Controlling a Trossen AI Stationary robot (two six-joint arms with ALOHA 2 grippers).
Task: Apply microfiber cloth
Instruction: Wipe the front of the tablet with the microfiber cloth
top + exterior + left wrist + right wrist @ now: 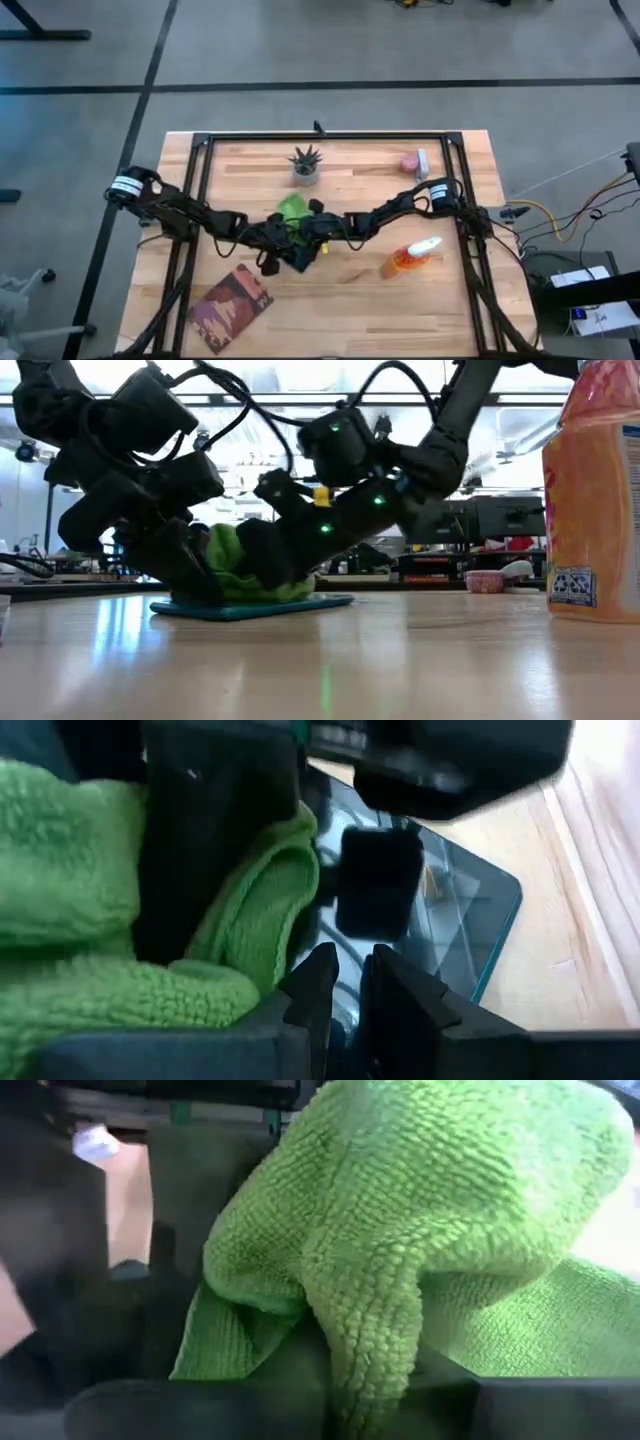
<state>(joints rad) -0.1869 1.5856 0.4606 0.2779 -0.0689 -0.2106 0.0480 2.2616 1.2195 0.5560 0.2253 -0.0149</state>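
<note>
The right finger pair pinches the nubbly microfiber cloth (pixel 291 212) on the glossy tablet (pixel 470 910)

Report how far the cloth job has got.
Done: the microfiber cloth is already bunched on the dark tablet at mid-table. In hand: both pincers meet there; the right pincer pinches a fold of cloth, the left pincer is nearly closed over the glass beside it. Left: spreading the cloth and wiping; most of the screen shows uncovered.
</note>
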